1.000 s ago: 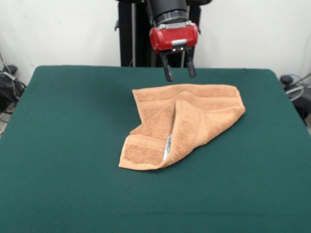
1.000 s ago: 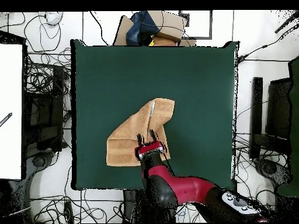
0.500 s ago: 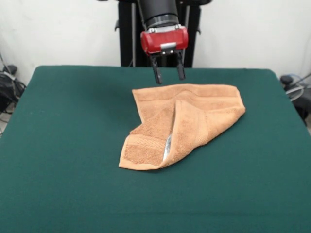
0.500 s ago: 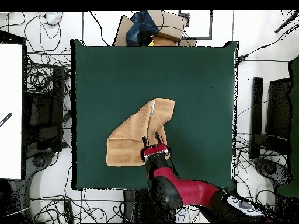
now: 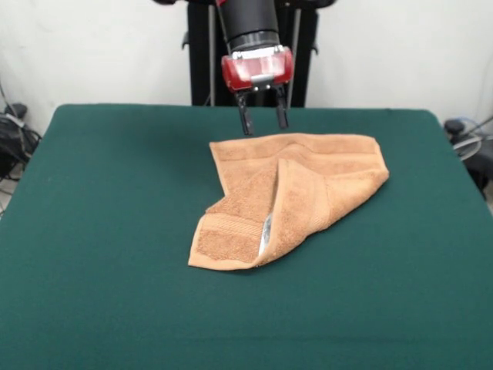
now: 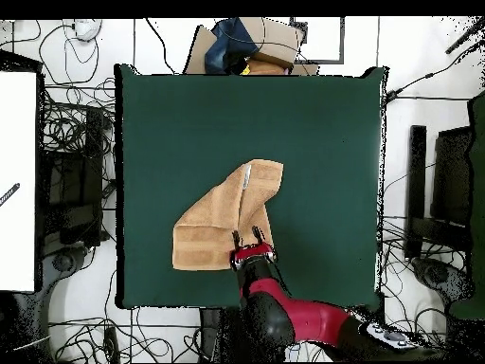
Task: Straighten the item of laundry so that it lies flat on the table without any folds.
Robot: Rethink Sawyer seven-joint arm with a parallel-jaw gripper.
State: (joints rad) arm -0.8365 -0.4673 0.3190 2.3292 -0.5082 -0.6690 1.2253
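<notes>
Towel point(image 5: 296, 196) on the desk point(image 5: 100, 231) near its middle, one corner folded over the rest, end effector point(image 5: 263, 123) above the towel's far edge, apart from it

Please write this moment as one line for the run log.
tool: open, empty, above far edge | orange-tan terry towel: folded over itself, white label showing | dark green felt table: towel near centre | task: not flat yet
</notes>
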